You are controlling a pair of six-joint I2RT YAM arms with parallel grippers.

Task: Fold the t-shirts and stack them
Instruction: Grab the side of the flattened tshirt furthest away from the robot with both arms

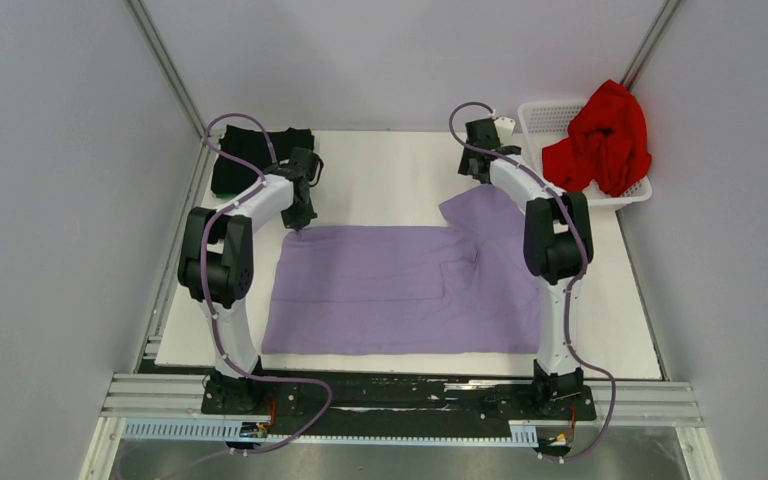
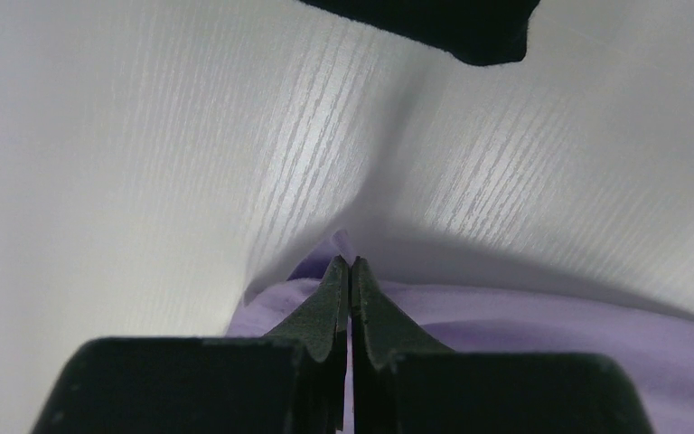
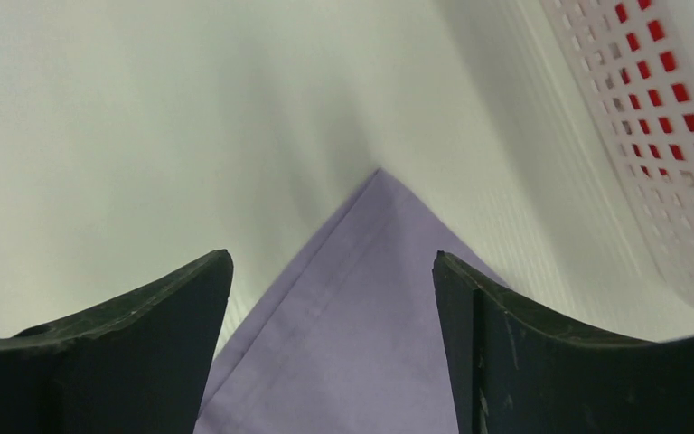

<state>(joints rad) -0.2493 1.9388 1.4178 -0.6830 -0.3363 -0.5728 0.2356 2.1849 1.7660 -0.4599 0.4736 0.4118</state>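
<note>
The white surface (image 1: 400,165) is seen filling the middle of the top view. The lavender t-shirt (image 1: 380,290) is spread flat across its centre, with one sleeve angled toward the upper right. The white basket (image 1: 545,115) is placed at the upper right, and the red t-shirt (image 1: 605,140) is heaped in it and draped over its rim. The black t-shirt (image 1: 245,160) is laid in a compact shape at the upper left. The left end effector (image 2: 351,264) is closed tight, with the lavender t-shirt's upper-left corner pinched at its tips. The right end effector (image 3: 332,258) is spread wide with nothing gripped, its jaws set either side of the sleeve's pointed end.
</note>
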